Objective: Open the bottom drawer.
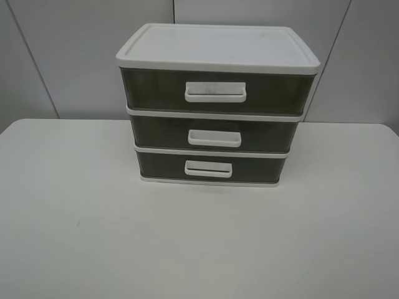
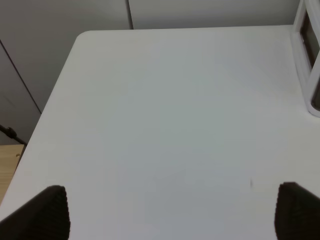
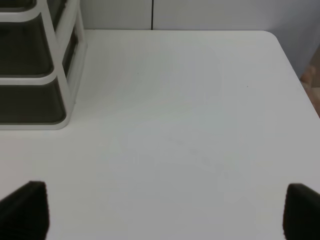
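A white-framed chest of three smoky-brown drawers [image 1: 215, 103] stands at the back middle of the white table [image 1: 93, 237]. The bottom drawer [image 1: 249, 169] is shut, with a thin open white loop handle [image 1: 208, 169]. Neither arm shows in the exterior high view. My left gripper [image 2: 172, 212] is open and empty over bare table, with the chest's corner [image 2: 310, 65] far off at one side. My right gripper [image 3: 165, 212] is open and empty, with the chest's lower corner [image 3: 35, 100] ahead at one side; the handle is out of its view.
The middle drawer [image 1: 262, 132] and top drawer [image 1: 274, 92] are shut, each with a white handle. Grey wall panels [image 1: 62, 56] stand behind the table. The table's left edge [image 2: 45, 110] and right edge [image 3: 295, 70] show in the wrist views.
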### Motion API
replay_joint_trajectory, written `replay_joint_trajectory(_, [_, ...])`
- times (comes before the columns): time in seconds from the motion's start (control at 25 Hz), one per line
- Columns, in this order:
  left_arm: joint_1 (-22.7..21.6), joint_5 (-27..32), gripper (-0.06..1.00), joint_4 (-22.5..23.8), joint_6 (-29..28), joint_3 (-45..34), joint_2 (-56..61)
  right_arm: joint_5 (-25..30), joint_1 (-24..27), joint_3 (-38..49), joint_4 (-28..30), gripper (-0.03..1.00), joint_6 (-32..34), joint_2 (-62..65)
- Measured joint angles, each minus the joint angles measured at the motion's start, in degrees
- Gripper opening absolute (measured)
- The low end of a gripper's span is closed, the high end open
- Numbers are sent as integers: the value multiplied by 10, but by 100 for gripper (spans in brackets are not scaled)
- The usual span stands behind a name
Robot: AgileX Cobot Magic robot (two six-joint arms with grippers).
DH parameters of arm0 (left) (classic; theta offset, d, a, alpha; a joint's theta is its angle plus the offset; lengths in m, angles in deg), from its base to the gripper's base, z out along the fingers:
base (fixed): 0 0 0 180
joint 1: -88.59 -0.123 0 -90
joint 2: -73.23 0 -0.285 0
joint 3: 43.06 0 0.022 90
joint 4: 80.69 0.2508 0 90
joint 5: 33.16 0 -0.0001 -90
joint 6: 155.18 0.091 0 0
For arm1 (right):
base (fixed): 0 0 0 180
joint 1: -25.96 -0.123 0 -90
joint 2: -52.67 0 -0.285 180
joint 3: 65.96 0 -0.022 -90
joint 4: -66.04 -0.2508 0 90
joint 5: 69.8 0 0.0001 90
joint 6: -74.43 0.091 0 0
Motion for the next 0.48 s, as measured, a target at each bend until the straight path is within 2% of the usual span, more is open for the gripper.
replay_joint_trajectory(0.48, [0, 0, 79, 0, 0, 0, 0, 0, 0, 0, 0, 83, 0, 0])
